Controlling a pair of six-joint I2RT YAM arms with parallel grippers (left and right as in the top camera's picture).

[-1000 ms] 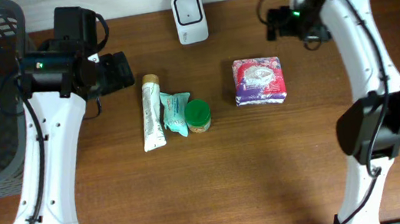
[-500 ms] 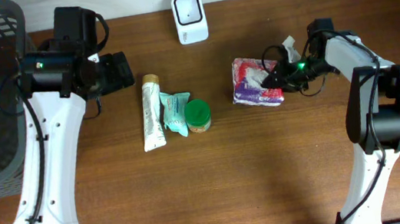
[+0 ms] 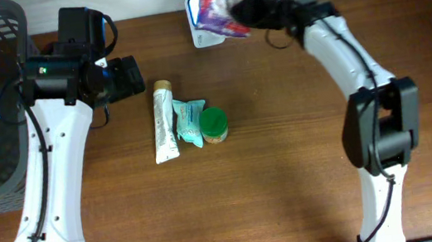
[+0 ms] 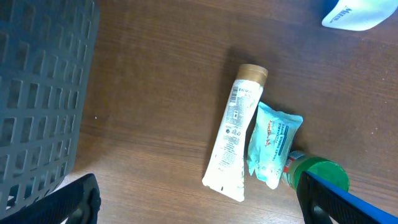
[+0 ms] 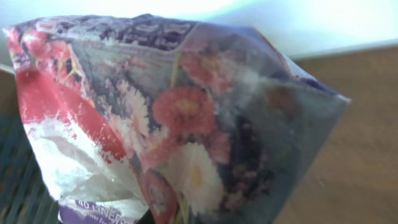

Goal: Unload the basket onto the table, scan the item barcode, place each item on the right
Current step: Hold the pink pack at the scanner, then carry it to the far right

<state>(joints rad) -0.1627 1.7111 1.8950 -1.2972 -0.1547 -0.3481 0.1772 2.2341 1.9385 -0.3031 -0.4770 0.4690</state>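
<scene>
Presenting step: my right gripper (image 3: 250,9) clamped on floral packet (image 3: 216,6) over scanner (image 3: 207,38), 12 o'clock; next, likely face barcode down. Left gripper (image 3: 125,76) apart.

Only a partial "40" could be read, low on the flowered packet (image 5: 186,137); print on the tube (image 4: 233,143) and sachet (image 4: 273,144) was too small to make out.

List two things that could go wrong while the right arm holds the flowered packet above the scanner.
1. The right gripper pinches the soft flowered packet by one side, so it may sag or slip onto the scanner.
2. The right wrist view shows crinkled film and no barcode; the code may face away or be creased, so the scan could fail.
</scene>
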